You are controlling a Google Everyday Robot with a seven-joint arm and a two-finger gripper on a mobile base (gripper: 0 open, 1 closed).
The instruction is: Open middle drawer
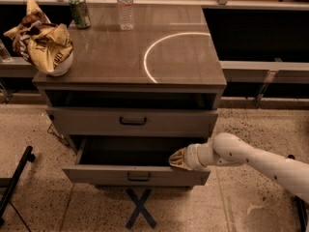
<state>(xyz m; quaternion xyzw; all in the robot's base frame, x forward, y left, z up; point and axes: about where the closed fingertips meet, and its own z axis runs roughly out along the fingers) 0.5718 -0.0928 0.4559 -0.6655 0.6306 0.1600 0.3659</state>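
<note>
The middle drawer (96, 174) is the grey-brown one with a small dark handle (139, 177) on its front. It stands pulled out from the cabinet (193, 76), and its dark inside shows. My gripper (176, 159) is at the right end of the drawer, just behind the top edge of the front and over the inside. My white arm (251, 159) reaches in from the lower right. The taller front with the larger black handle (133, 121) sits shut above it. The lowest drawer is hidden under the open one.
On the cabinet top are a crumpled chip bag in a white bowl (44, 45), a green can (78, 11) and a clear water bottle (125, 6). A blue X (140, 209) marks the speckled floor in front. A black stand leg (17, 178) lies at the left.
</note>
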